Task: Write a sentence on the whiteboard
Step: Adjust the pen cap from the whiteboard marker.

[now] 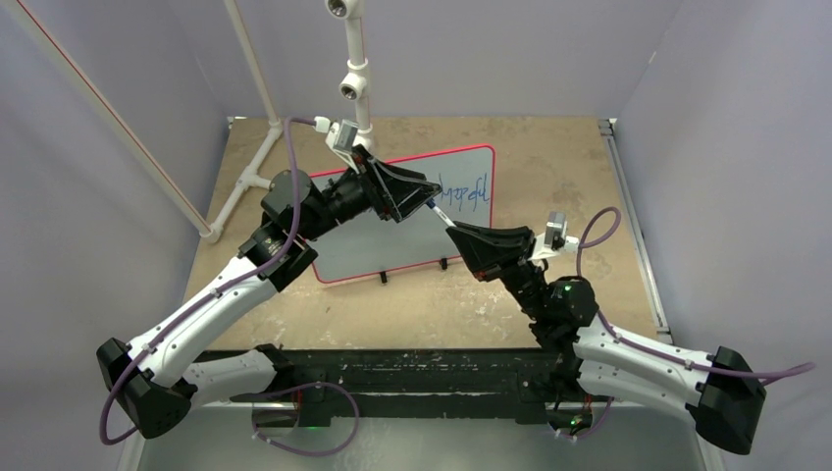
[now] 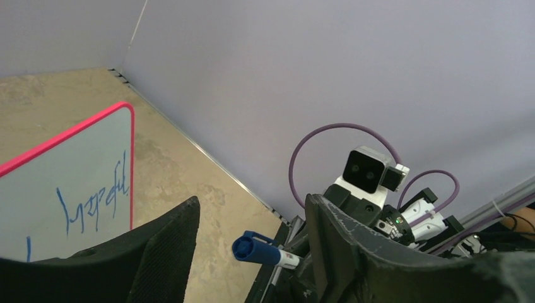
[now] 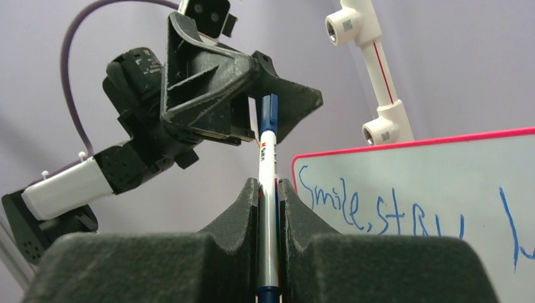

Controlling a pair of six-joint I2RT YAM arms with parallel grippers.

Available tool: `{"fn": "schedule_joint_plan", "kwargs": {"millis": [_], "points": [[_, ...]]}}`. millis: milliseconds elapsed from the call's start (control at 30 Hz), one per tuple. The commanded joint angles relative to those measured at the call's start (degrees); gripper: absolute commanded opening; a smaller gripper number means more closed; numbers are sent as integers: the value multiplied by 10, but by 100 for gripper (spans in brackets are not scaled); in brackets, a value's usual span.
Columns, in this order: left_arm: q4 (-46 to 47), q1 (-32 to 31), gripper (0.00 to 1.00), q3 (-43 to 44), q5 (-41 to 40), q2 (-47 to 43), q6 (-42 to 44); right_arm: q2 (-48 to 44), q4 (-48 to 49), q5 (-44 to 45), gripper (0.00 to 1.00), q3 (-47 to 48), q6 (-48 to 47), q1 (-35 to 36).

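My right gripper (image 3: 269, 189) is closed tight on a marker (image 3: 267, 154); the two black fingers press its white barrel from both sides, with almost no gap between them. The marker points away from my wrist, and its blue cap (image 2: 257, 247) reaches into the space between the fingers of my left gripper (image 2: 251, 208). That gripper is wide open. In the left wrist view the cap sits between the fingers and does not touch either of them.

The fingers of both grippers are matte black, with a rough, grainy surface and a wedge shape. The marker is slim and round, white with blue ends and a small printed label that I cannot read.

The whiteboard (image 1: 392, 250) rests on the table (image 1: 559, 177), under and behind my left arm. It is pale grey-white, smooth, with rounded corners, a thin red frame and small black feet on its near edge. The sentence (image 3: 378, 208) is in blue handwriting across the board; I can read "Smile, stay" and then more strokes that the picture's edge cuts off.

The table is tan and mottled. Plain pale lilac walls (image 1: 716, 118) stand around it, and a white pipe (image 1: 353, 74) rises at the far side.
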Motion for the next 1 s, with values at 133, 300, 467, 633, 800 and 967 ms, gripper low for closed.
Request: {"fn": "schedule_joint_plan", "kwargs": {"millis": [133, 300, 467, 633, 800, 967], "points": [[21, 3, 41, 1, 43, 1, -18, 0, 6, -13, 0, -4, 9, -1], [18, 3, 30, -6, 48, -1, -22, -3, 4, -11, 0, -3, 12, -1], [18, 4, 5, -19, 61, -1, -22, -4, -2, -15, 0, 3, 14, -1], [7, 3, 0, -35, 79, -1, -19, -4, -1, -17, 0, 6, 19, -1], [6, 4, 0, -66, 98, -4, -25, 12, 18, -19, 0, 10, 21, -1], [5, 3, 0, -96, 107, -14, -35, 27, 37, -11, 0, 12, 21, -1]]}}
